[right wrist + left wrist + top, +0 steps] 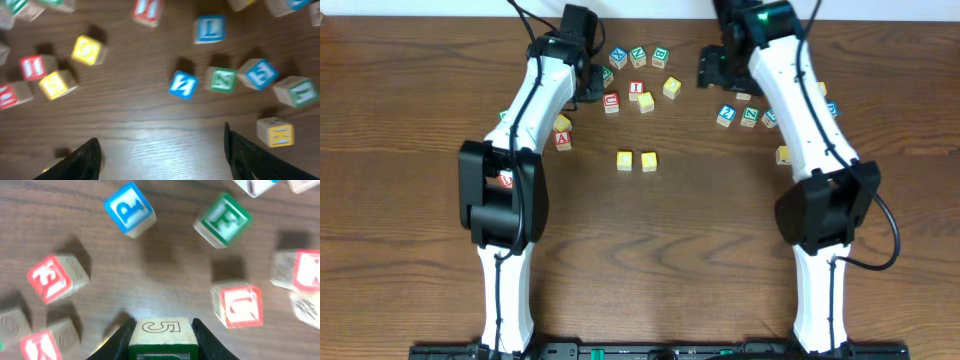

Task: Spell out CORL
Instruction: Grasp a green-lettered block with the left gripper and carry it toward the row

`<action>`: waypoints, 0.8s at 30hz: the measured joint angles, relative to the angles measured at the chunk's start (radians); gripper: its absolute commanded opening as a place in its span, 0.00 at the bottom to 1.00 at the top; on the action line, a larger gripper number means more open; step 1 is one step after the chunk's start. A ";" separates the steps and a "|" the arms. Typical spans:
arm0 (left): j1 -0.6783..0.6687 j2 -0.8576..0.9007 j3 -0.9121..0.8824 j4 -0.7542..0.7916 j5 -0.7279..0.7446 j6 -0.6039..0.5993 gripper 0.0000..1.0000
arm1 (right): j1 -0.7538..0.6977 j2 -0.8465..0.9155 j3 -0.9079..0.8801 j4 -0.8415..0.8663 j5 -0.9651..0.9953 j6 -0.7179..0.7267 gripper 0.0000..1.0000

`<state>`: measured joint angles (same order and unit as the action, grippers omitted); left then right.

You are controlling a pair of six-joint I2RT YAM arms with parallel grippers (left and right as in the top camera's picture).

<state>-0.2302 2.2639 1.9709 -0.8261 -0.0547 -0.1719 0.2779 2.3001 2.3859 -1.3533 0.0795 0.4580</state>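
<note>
The left gripper (162, 325) clamps a small wooden cube (160, 337), green-printed with an outlined 5. Well apart on the brown wooden counter (720, 220), a yellow-topped wooden cube (625, 159) sits just beside its yellow-topped twin (649, 160). The right gripper (160, 155) gapes empty.

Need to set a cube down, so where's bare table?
Bare wood: from the two yellow cubes across to the right arm, and the near stretch between it and the left arm. The far side is crowded with loose cubes.
</note>
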 measured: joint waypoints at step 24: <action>-0.414 -0.061 -0.063 -0.183 0.023 -0.290 0.31 | -0.228 0.000 0.040 -0.015 -0.064 -0.023 0.77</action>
<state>-0.6437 2.2028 1.9079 -1.0096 -0.0315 -0.4618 0.0498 2.3001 2.4260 -1.3685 0.0154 0.4355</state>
